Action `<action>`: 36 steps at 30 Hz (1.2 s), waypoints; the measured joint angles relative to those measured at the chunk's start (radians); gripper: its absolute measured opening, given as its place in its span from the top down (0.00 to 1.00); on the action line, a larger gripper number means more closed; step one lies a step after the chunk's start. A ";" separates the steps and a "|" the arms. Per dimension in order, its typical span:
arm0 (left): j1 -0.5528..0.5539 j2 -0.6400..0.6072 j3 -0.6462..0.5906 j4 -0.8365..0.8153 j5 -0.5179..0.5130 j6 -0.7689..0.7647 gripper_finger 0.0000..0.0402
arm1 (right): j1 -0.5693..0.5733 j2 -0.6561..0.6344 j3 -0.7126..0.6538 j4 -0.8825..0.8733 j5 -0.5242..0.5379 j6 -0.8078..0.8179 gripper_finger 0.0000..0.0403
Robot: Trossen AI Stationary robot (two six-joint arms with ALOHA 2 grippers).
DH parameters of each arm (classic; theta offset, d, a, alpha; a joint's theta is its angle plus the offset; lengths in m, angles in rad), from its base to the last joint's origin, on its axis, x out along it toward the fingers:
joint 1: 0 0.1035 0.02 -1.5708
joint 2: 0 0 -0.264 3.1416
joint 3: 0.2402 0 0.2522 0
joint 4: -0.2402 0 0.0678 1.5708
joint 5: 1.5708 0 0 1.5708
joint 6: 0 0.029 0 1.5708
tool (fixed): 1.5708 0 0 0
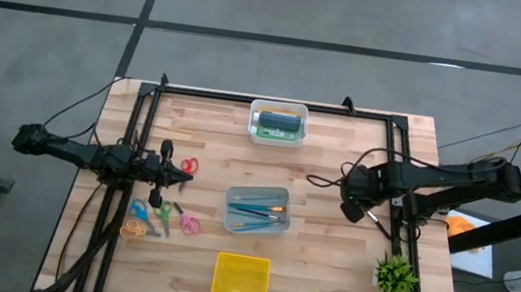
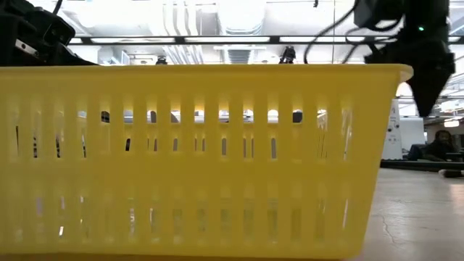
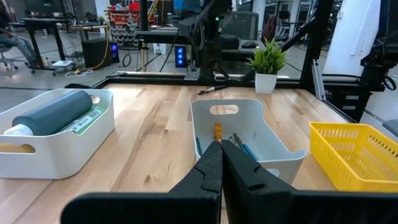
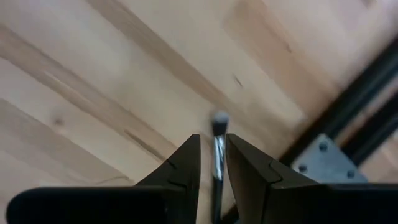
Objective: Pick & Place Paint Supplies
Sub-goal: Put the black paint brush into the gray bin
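Item: paintbrush (image 4: pixel 217 155), lying on table below part-open right gripper (image 4: pixel 213 163) fingers, near table's 3 o'clock edge; brush bin (image 1: pixel 257 210) toward 9 o'clock. Left gripper (image 3: pixel 221 163): pressed together, idle

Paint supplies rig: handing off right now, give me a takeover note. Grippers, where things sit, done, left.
Left gripper: shut, empty, at the table's left side near the scissors.
Right gripper: part open, above a thin brush lying on bare wood at the table's right side, near the frame rail.
Middle white bin: several brushes already in it.
Far white bin: tubes lying in it, dark one on top.
Yellow basket: empty.
Done: most brushes and the tubes are binned.
Left: pick up the thin brush, carry it to the middle bin, probably, and release.
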 joint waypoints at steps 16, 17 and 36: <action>0.000 0.000 0.000 0.000 0.000 0.000 1.00 | 0.000 0.015 -0.140 0.009 -0.120 0.050 0.82; 0.000 0.000 0.000 0.000 0.000 0.000 1.00 | 0.000 0.015 -0.141 0.016 -0.119 0.057 0.82; 0.000 0.000 0.000 0.000 0.000 0.000 1.00 | -0.001 0.022 -0.163 0.058 -0.180 -0.205 0.82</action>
